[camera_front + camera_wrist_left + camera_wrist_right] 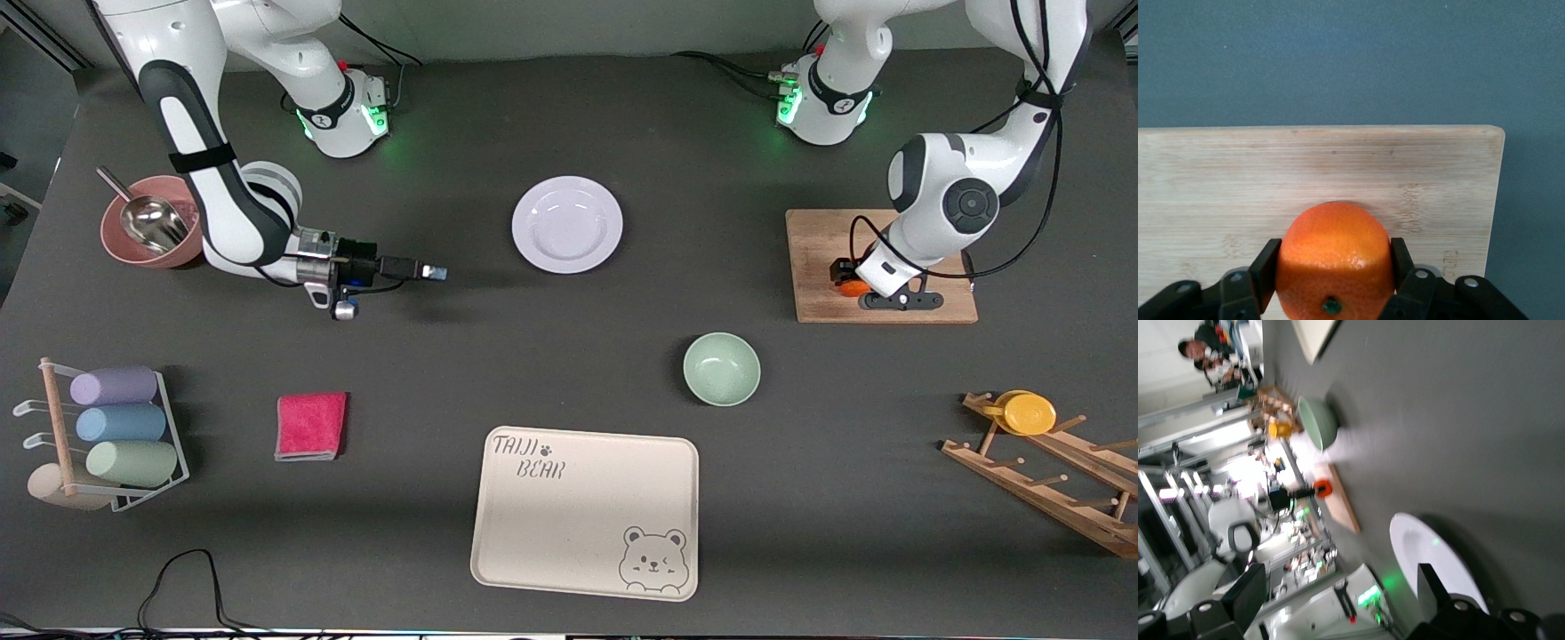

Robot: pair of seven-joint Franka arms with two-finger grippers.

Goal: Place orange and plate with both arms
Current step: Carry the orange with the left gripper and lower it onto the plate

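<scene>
Both fingers of the left hand [1331, 293] pinch the orange [1333, 261] on the cutting board [1271, 180]; it looks soft-skinned, so squeeze gently. Right hand [431, 272], fingers apart, hovers over the tabletop [569, 356] beside the plate [567, 223].

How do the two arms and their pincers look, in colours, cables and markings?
Both arms are white with rounded joints, dark grey caps and black bands. Black cables run along them, and the bases glow green. The right pincer is black with a silver part at the wrist. The left pincer is black too.
</scene>
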